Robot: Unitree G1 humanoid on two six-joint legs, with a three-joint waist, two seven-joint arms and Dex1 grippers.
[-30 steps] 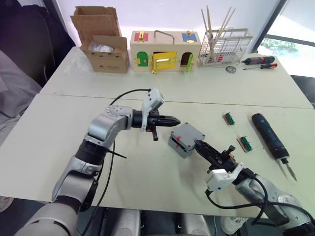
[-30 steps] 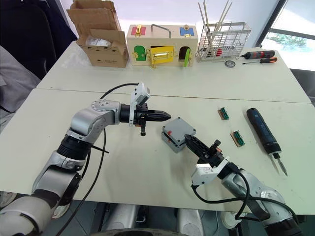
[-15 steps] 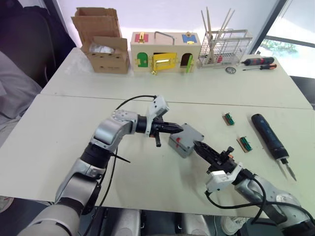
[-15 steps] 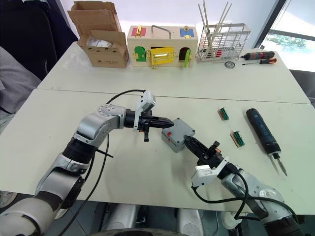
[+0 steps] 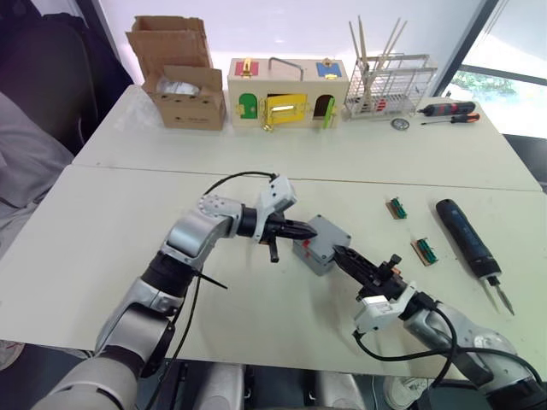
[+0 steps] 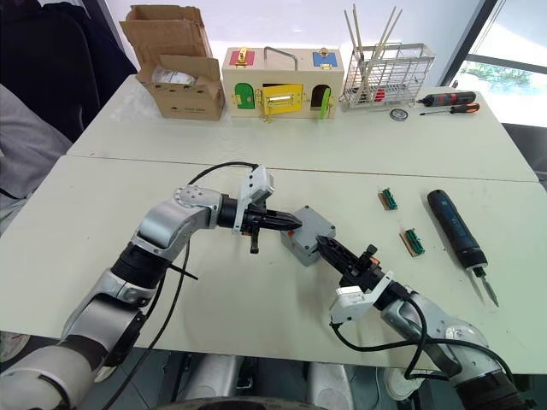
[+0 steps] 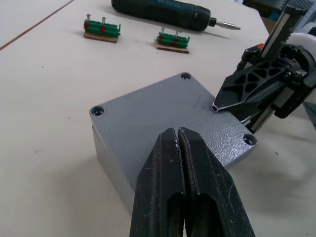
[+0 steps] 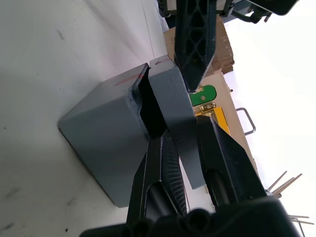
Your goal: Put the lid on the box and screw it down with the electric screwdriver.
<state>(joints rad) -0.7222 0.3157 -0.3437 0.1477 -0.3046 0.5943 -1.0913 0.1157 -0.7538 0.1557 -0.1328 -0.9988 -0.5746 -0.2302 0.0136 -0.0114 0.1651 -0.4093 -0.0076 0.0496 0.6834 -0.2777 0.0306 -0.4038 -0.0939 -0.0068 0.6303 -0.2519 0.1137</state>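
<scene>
The grey box (image 5: 309,253) with its small red label stands mid-table. The lid (image 7: 163,108) lies on top of it, lifted slightly at one edge, so a gap shows in the right wrist view. My right gripper (image 5: 342,253) is shut on the lid (image 8: 170,94) at that edge, one finger above and one in the gap. My left gripper (image 5: 299,229) is shut with nothing in it, its tips (image 7: 177,132) over the lid's opposite edge. The electric screwdriver (image 5: 466,235) lies on the table to the right, away from both grippers.
Two small green terminal blocks (image 5: 397,206) (image 5: 425,248) lie between the box and the screwdriver. Along the far edge stand a cardboard carton (image 5: 179,81), a wooden box with coloured doors (image 5: 286,90), a wire rack (image 5: 389,81) and red-and-black hand screwdrivers (image 5: 449,108).
My left gripper, still shut, has moved right from open table to the lid's edge. The right gripper and the box have stayed put.
</scene>
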